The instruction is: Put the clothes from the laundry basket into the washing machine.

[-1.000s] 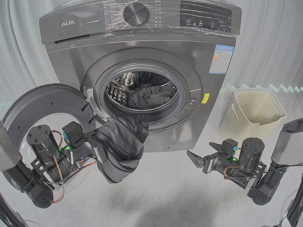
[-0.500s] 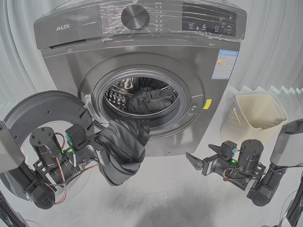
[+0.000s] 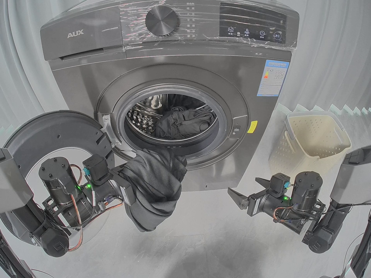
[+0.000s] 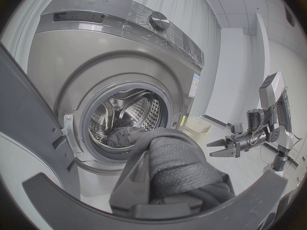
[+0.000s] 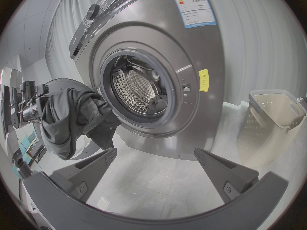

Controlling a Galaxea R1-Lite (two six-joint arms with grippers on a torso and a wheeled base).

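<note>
The dark garment (image 3: 154, 186) hung bunched from the left pincer (image 3: 129, 190), which was clamped tight on the cloth; its upper folds reached just ahead of that pincer to the lower lip of the washing machine's (image 3: 166, 66) round opening, touching or barely apart, I could not tell which; past the lip, the drum (image 3: 145, 116) held a second dark garment (image 3: 181, 122); the open door (image 3: 50, 132) stood just behind the left pincer; well apart, the right pincer (image 3: 244, 187) was spread wide and empty, well above the floor (image 3: 208, 228); the laundry basket (image 3: 309, 143) stood near its outer side, beside the machine.
</note>
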